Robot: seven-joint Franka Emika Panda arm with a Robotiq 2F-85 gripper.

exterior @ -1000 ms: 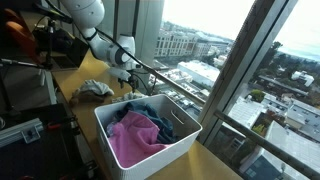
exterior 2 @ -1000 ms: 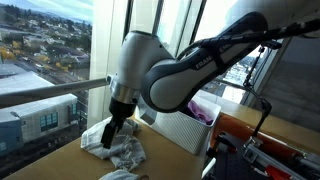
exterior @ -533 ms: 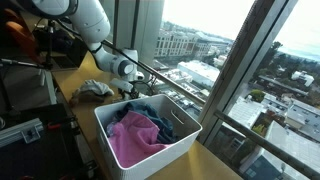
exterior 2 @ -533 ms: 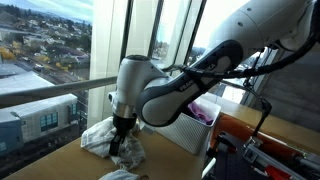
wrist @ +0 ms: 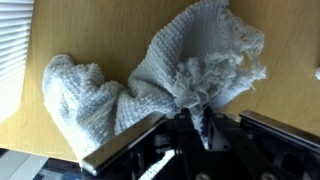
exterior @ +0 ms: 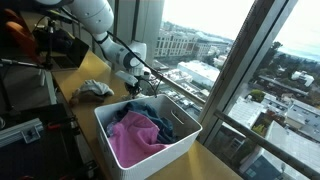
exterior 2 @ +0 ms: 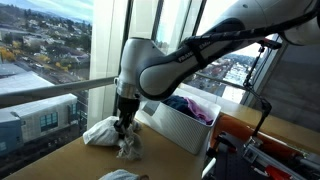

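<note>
A pale grey knitted cloth (wrist: 150,75) lies bunched on the wooden table (wrist: 290,45). In the wrist view my gripper (wrist: 188,118) comes in from the bottom edge, its two dark fingers pinched together on a gathered fold of that cloth. In an exterior view the gripper (exterior 2: 124,133) points straight down with the cloth (exterior 2: 104,131) partly bunched around it, the rest heaped to the left on the tabletop. In an exterior view the gripper (exterior: 133,82) stands between the cloth heap (exterior: 96,89) and the white bin (exterior: 185,137).
The white bin (exterior 2: 172,124) holds pink, blue and dark clothes. Tall windows with a rail (exterior 2: 40,93) run along the table's far edge. Dark equipment and a red case (exterior 2: 250,140) crowd the near side. Another pale cloth (exterior 2: 120,175) lies at the front.
The gripper came down onto the grey cloth and its fingers closed on a fold. Part of the cloth now lies gathered on the table under the gripper.
</note>
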